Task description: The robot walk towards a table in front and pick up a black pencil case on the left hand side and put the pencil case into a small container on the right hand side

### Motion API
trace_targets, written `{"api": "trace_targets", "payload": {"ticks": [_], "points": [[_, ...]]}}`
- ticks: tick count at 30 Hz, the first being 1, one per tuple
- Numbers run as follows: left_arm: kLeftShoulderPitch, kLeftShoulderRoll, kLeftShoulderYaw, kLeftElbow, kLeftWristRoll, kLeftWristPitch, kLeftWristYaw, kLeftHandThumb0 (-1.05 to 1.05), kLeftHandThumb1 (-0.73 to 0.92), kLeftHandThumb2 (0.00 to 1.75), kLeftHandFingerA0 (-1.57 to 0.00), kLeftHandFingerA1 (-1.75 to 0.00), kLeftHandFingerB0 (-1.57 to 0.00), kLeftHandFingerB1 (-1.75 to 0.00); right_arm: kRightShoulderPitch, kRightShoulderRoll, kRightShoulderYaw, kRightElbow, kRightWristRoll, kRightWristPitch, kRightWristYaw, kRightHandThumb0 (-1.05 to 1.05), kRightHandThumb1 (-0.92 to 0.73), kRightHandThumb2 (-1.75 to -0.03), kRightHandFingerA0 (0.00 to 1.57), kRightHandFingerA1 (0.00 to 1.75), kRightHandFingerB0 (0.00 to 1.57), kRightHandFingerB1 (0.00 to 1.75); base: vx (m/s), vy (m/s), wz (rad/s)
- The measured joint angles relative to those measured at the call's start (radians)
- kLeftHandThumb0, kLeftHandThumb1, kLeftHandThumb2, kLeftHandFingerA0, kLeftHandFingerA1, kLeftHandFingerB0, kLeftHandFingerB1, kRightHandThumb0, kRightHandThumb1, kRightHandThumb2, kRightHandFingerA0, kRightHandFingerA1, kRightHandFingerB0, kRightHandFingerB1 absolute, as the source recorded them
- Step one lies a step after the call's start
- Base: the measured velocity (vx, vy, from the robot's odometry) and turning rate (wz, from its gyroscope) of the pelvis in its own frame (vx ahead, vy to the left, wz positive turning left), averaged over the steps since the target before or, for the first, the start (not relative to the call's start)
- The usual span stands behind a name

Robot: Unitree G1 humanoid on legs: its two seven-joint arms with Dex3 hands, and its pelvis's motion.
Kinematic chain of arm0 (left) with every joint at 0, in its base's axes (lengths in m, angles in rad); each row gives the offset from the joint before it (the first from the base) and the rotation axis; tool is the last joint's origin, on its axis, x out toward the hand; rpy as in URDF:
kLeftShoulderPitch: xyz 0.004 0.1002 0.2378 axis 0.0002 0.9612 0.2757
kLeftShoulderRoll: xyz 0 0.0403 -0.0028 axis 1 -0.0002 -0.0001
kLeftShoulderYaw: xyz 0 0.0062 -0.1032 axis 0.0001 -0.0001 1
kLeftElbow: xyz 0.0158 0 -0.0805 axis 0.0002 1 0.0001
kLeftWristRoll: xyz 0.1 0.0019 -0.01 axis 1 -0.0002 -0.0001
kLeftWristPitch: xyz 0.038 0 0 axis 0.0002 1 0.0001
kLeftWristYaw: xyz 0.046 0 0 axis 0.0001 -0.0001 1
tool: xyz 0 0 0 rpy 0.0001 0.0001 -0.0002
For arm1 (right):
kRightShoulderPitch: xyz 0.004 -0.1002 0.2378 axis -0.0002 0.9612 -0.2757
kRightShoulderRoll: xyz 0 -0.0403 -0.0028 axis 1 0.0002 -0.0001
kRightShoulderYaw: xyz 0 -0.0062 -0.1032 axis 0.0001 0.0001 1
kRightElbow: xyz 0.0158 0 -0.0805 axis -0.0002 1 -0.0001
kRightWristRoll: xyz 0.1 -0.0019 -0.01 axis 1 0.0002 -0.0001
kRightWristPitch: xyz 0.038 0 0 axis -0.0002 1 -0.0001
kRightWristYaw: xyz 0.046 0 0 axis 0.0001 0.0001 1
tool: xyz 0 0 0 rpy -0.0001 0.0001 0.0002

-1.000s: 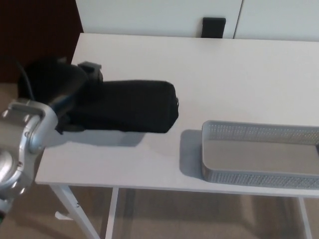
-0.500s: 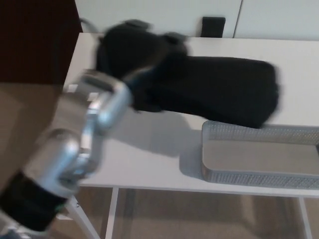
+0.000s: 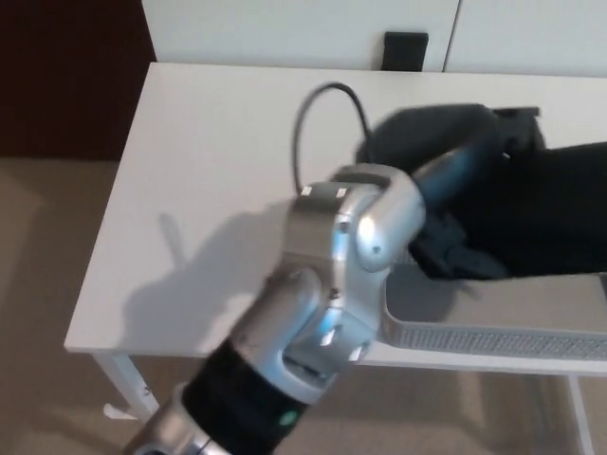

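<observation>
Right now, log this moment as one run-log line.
phase: carry | left hand: shut on black pencil case | case: held over grey mesh container, not released | right hand: not in view

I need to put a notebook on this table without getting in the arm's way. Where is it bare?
The white table is bare across its left half and back edge. The right is crowded: the left hand holds the black pencil case over the grey mesh container, and the arm crosses the front middle.
</observation>
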Motion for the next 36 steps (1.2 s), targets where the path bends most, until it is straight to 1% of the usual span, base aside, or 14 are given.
{"api": "trace_targets", "payload": {"ticks": [5, 6, 7, 9, 10, 13, 21, 23, 24, 25, 26, 28, 29, 36], "points": [[0.0, -0.001, 0.016, 0.142, -0.044, 0.053, 0.003, -0.42, 0.79, 0.65, -0.74, -1.26, -0.62, -1.19, 0.001, 0.0, 0.0, -0.003, 0.0, 0.0, 0.0, -0.45, -0.55, -0.57, 0.77, 0.55, 0.68, 0.46, 0.0, 0.0, 0.0], [-0.001, -0.001, 0.018, 0.168, -0.051, 0.061, 0.006, -0.44, 0.66, 1.02, -0.83, -1.14, -0.72, -1.08, 0.001, 0.0, 0.001, -0.004, 0.0, 0.0, 0.0, -0.46, -0.56, -0.58, 0.77, 0.55, 0.67, 0.46, 0.0, 0.0, 0.0], [-0.001, -0.001, 0.019, 0.182, -0.055, 0.065, 0.008, -0.44, 0.8, 0.66, -0.74, -1.34, -0.61, -1.27, 0.0, 0.0, 0.002, -0.004, 0.0, 0.0, 0.0, -0.46, -0.55, -0.58, 0.77, 0.54, 0.67, 0.46, 0.0, 0.0, 0.0], [-0.006, -0.002, 0.019, 0.214, -0.073, 0.071, 0.02, -0.44, 0.8, 0.65, -0.75, -1.34, -0.63, -1.23, -0.001, 0.0, 0.009, -0.008, -0.001, 0.001, -0.001, -0.46, -0.55, -0.57, 0.77, 0.53, 0.67, 0.46, 0.0, 0.0, 0.0], [-0.009, -0.002, 0.019, 0.22, -0.078, 0.072, 0.023, -0.48, 0.67, 1.02, -0.87, -1.19, -0.72, -1.07, -0.002, 0.0, 0.011, -0.01, -0.002, 0.001, -0.001, -0.46, -0.55, -0.58, 0.76, 0.53, 0.67, 0.46, 0.0, 0.0, 0.0], [-0.014, -0.001, 0.011, 0.238, -0.09, 0.074, 0.04, -0.43, 0.79, 0.69, -0.75, -1.55, -0.63, -1.27, -0.004, 0.0, 0.019, -0.012, -0.004, 0.002, -0.004, -0.46, -0.56, -0.58, 0.75, 0.52, 0.65, 0.45, 0.0, 0.0, 0.0], [-0.022, -0.001, -0.024, 0.261, -0.122, 0.083, 0.081, -0.4, 0.8, 0.64, -0.75, -1.55, -0.59, -1.34, -0.017, -0.001, 0.043, -0.017, -0.014, 0.003, -0.012, -0.46, -0.57, -0.58, 0.75, 0.53, 0.65, 0.46, 0.0, 0.0, 0.0], [-0.023, -0.001, -0.026, 0.262, -0.129, 0.083, 0.091, -0.77, 0.69, 0.61, -0.57, -0.79, -0.44, -0.44, -0.022, -0.001, 0.045, -0.027, -0.015, 0.003, -0.012, -0.47, -0.56, -0.58, 0.74, 0.53, 0.65, 0.46, 0.0, 0.0, 0.0], [-0.023, -0.001, -0.03, 0.262, -0.133, 0.083, 0.098, -0.77, 0.69, 0.61, -0.57, -0.79, -0.44, -0.44, -0.024, -0.002, 0.047, -0.033, -0.017, 0.003, -0.012, -0.47, -0.56, -0.58, 0.74, 0.53, 0.65, 0.46, 0.0, 0.0, 0.0], [-0.023, -0.001, -0.039, 0.26, -0.136, 0.083, 0.103, -0.85, 0.56, 0.94, -0.01, -0.4, -0.17, -0.4, -0.024, -0.003, 0.046, -0.037, -0.017, 0.003, -0.012, -0.47, -0.56, -0.58, 0.74, 0.53, 0.65, 0.46, 0.0, 0.0, 0.0], [-0.024, 0.0, -0.049, 0.259, -0.14, 0.083, 0.103, -0.94, 0.56, 0.95, 0.0, 0.0, 0.0, 0.0, -0.025, -0.003, 0.046, -0.04, -0.017, 0.004, -0.012, -0.47, -0.57, -0.58, 0.74, 0.53, 0.65, 0.46, 0.0, 0.0, 0.0], [-0.035, 0.005, -0.087, 0.255, -0.148, 0.083, 0.087, -0.94, 0.54, 0.95, 0.0, 0.0, 0.0, 0.0, -0.031, -0.004, 0.049, -0.045, -0.021, 0.005, -0.013, -0.48, -0.57, -0.58, 0.74, 0.53, 0.65, 0.45, 0.0, 0.0, 0.0], [-0.041, 0.007, -0.098, 0.252, -0.151, 0.083, 0.079, -0.96, 0.68, 0.6, 0.0, 0.0, 0.0, 0.0, -0.033, -0.005, 0.05, -0.045, -0.023, 0.005, -0.013, -0.5, -0.56, -0.58, 0.74, 0.52, 0.64, 0.45, 0.0, 0.0, 0.0], [-0.125, 0.015, -0.144, 0.194, -0.185, 0.083, 0.013, -1.0, 0.71, 0.61, 0.0, 0.0, 0.0, 0.0, -0.039, -0.018, 0.07, -0.051, -0.041, 0.013, -0.025, -0.5, -0.57, -0.58, 0.74, 0.48, 0.62, 0.44, 0.0, 0.0, 0.0]]}}
